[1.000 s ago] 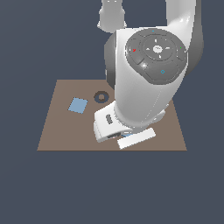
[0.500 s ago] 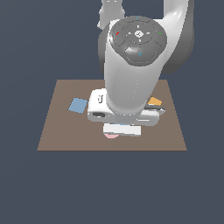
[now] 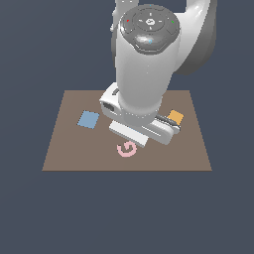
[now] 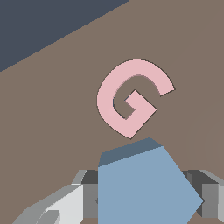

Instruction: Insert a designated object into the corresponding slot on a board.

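In the wrist view a light-blue pentagon block, the designated object (image 4: 144, 186), sits between my gripper's (image 4: 146, 199) grey fingers (image 4: 70, 203), which are shut on it. It hangs over the brown board (image 4: 52, 113), close to a pink G-shaped piece (image 4: 129, 97). In the exterior view the arm's white body covers the block; only the hand (image 3: 144, 128) shows above the board (image 3: 64, 149). The slot is hidden behind the arm.
On the board lie a light-blue square (image 3: 88, 119) at the exterior view's left, an orange square (image 3: 175, 117) at its right, and the pink G piece (image 3: 127, 149) near the front edge. The board's edge meets dark ground (image 4: 39, 22).
The arm has swung toward the exterior view's left and back. The dark ring recess and the slot area are now covered, and the pink G and orange square have come into sight.
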Motion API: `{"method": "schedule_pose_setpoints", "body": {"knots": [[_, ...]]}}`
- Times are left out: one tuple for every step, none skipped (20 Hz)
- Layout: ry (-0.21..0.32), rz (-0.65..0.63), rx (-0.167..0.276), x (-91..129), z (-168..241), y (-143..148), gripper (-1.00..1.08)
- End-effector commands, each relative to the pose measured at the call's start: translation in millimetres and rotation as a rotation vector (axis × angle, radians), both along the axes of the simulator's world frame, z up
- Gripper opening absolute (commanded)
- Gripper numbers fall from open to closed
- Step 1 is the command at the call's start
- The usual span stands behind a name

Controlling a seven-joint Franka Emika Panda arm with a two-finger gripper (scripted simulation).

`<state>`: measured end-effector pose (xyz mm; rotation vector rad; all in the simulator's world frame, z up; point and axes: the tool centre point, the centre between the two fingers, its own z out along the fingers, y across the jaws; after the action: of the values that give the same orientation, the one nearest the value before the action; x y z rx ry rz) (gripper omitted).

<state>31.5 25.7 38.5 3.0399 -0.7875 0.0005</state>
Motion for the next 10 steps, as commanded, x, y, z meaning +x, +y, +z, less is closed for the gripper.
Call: {"method": "schedule_pose_setpoints", "body": {"knots": [[-0.001,-0.105,0.000,-7,1,1,-1.00],[-0.001,-0.146,0.000,-10,1,1,-1.00],[-0.001,-0.186,0.000,-13,1,2,-1.00],[-0.001,-0.226,0.000,-16,1,3,-1.00],[-0.001,-0.266,0.000,-19,1,4,-1.00],[-0.001,-0.306,0.000,-22,1,5,-1.00],[-0.001,-0.346,0.000,-24,1,6,-1.00],[-0.001,-0.384,0.000,-27,1,7,-1.00],[-0.001,-0.421,0.000,-29,1,8,-1.00],[-0.001,-0.456,0.000,-31,1,10,-1.00]]}}
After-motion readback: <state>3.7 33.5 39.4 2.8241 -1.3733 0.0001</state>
